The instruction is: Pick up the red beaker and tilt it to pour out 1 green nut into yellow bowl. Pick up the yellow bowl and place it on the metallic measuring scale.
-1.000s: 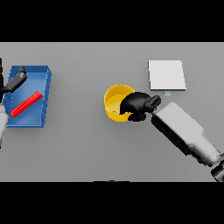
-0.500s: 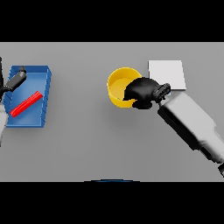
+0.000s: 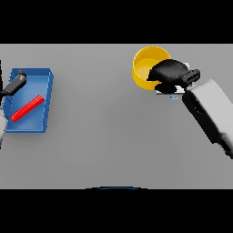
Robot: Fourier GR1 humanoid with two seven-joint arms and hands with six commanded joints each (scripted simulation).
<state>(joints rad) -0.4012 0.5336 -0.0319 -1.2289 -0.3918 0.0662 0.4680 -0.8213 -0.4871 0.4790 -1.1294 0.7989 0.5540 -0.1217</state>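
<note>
The yellow bowl [image 3: 146,67] hangs at the upper right, held by its right rim in my right hand [image 3: 169,73], whose fingers curl over the edge. The bowl and hand cover most of the metallic scale [image 3: 172,93]; only a thin white strip of it shows below the hand. I cannot see a green nut inside the bowl. The red beaker [image 3: 27,108] lies on its side in the blue tray [image 3: 47,91] at the far left. My left hand [image 3: 16,83] shows at the left edge, over the tray's upper left corner.
The blue tray stands close to the table's left edge. Grey tabletop stretches between the tray and the bowl. My right forearm [image 3: 210,113] slants in from the lower right.
My right hand has carried the yellow bowl up and to the right, from beside the scale to over it. The scale is now mostly hidden. The left hand and the beaker have stayed put.
</note>
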